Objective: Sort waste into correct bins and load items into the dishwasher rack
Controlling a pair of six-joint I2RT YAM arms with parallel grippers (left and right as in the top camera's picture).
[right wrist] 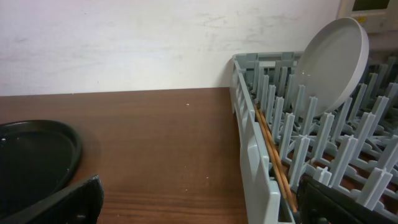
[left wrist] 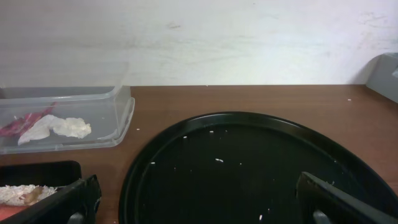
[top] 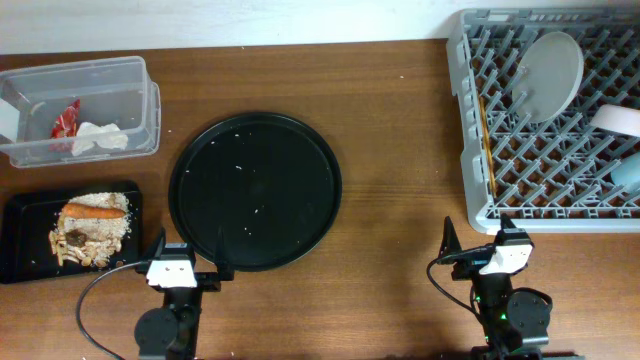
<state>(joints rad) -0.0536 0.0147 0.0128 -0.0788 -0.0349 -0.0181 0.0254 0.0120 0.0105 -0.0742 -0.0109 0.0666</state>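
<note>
In the clear tub (top: 148, 100) at far left: a red wrapper (top: 66, 120) and a crumpled tissue (top: 100, 138), side by side. In the black tray (top: 22, 230) just nearer: rice crumbs (top: 110, 228), a carrot (top: 95, 211) lying crosswise on top, dark scraps (top: 75, 240). On the round tray (top: 255, 190) in the middle: scattered white specks. In the rack (top: 468, 150) at right: a plate (top: 548, 72) tilted on edge, a bowl (top: 617, 120), a blue cup (top: 628, 172), and chopsticks (top: 487, 140) along the left wall, long axis running near to far. Left gripper (top: 188, 258) and right gripper (top: 478, 240) at the near edge, jaws wide, holding nothing.
</note>
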